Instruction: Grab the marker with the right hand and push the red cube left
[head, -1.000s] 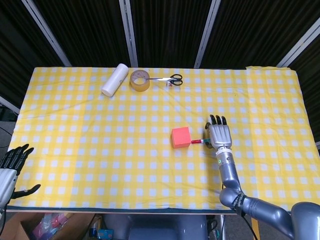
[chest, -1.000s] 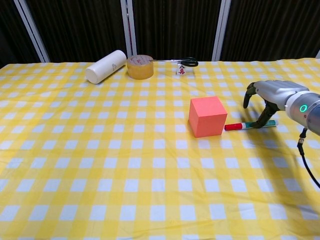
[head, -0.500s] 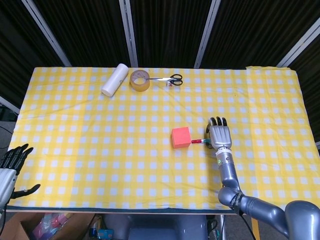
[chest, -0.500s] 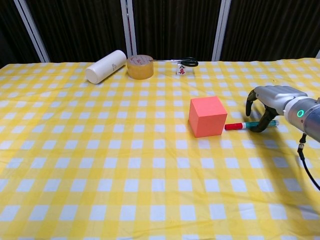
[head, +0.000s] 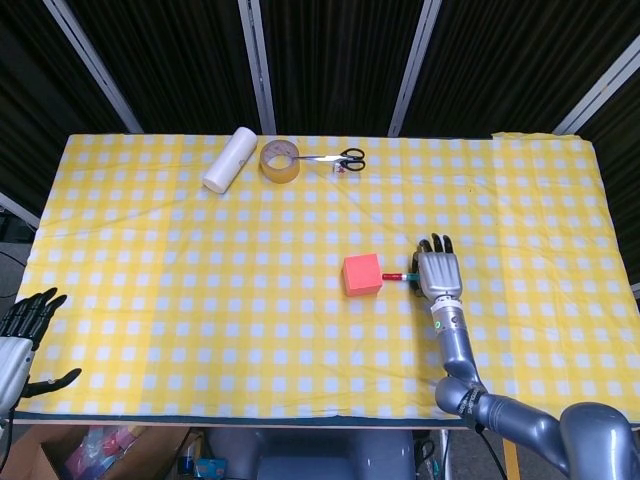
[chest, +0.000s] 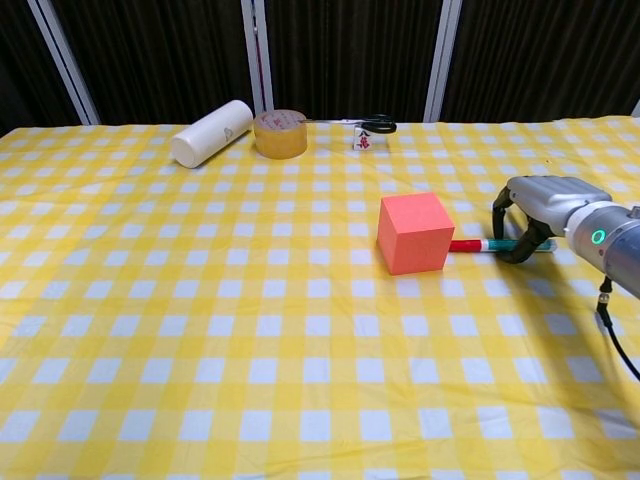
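Here the right hand (chest: 532, 212) is arching over the marker (chest: 478, 247), fingers curling down around it, grip unconfirmed; pushing now risks skidding it off the red cube (chest: 413, 233) lying just left.

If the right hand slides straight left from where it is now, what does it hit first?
The red cube, most likely. The right hand sits over the marker, whose red tip lies at the cube's right face, so the marker would press into the cube before the fingers get there. Whether the tip already touches is unclear.
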